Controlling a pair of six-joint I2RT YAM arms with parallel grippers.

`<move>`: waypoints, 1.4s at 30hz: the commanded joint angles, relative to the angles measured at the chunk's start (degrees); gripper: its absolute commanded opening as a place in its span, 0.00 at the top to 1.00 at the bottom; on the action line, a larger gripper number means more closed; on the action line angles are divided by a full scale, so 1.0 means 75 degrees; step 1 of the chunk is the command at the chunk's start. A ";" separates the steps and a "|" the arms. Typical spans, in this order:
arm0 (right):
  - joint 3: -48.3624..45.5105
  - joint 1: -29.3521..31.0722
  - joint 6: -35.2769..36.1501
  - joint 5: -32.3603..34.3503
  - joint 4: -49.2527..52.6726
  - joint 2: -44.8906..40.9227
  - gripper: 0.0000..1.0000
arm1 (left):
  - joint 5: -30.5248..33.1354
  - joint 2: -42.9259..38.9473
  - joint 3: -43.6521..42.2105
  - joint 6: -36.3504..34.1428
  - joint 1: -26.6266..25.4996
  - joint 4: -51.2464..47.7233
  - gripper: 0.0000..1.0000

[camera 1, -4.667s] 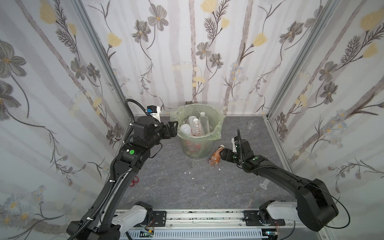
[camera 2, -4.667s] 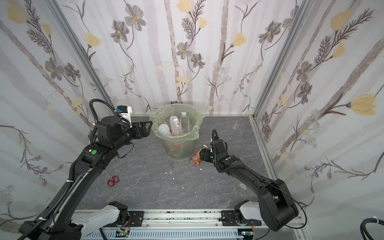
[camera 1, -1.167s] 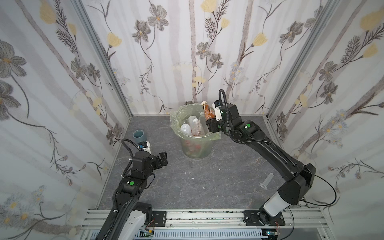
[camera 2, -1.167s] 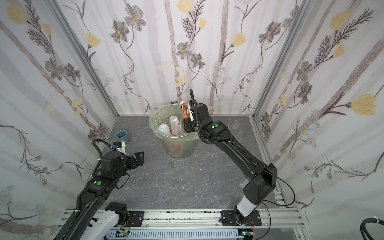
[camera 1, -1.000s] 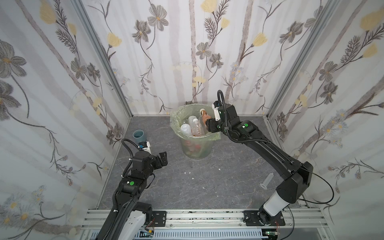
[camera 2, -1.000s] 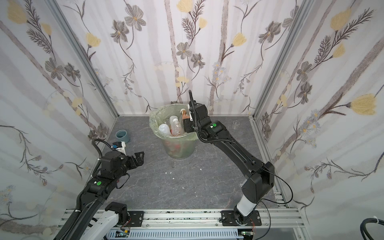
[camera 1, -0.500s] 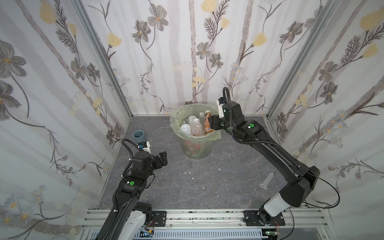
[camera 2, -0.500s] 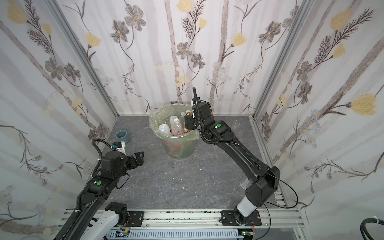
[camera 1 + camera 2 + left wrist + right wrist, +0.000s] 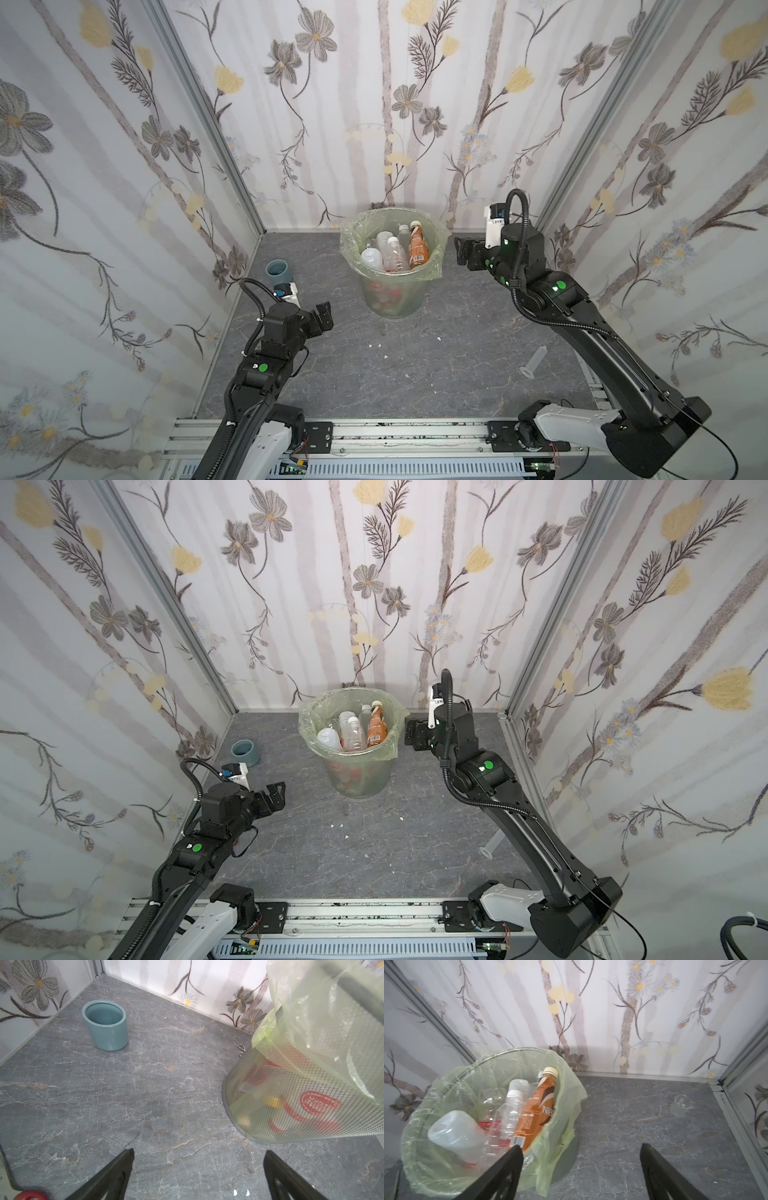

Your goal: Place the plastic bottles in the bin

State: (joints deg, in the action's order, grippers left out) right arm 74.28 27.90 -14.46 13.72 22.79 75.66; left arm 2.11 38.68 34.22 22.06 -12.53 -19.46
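Note:
The bin [image 9: 437, 267], a round mesh bucket lined with a pale-green bag, stands at the back middle in both top views [image 9: 394, 746]. Several plastic bottles lie in it. A brown coffee bottle [image 9: 417, 250] [image 9: 538, 1109] leans against its right rim, beside clear bottles [image 9: 395, 257] and a frosted one [image 9: 454, 1132]. My right gripper [image 9: 461, 251] [image 9: 580, 1149] hovers open and empty just right of the rim. My left gripper [image 9: 324, 316] [image 9: 198, 1154] stands open and empty over bare floor, left of and nearer than the bin [image 9: 291, 1105].
A blue-grey cup [image 9: 277, 270] [image 9: 106, 1024] stands by the left wall. A small clear beaker [image 9: 681, 1104] sits in the back right corner. A clear tube [image 9: 534, 360] lies on the floor at the right. White crumbs dot the middle floor.
My right gripper opened and let go of the brown bottle, which now rests in the bin. The gripper then drew back to the right of the rim. The left arm stayed still.

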 commanded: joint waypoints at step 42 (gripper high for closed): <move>-0.8612 -0.2625 0.1796 0.1679 -1.2377 0.0205 0.00 | 0.2344 0.5232 -0.3055 -0.2412 0.0530 1.1561 0.00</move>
State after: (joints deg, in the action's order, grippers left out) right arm 10.13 8.51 -2.74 27.33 -60.27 76.12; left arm 20.69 76.86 10.70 6.31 -8.62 60.14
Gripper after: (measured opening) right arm 0.996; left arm 0.997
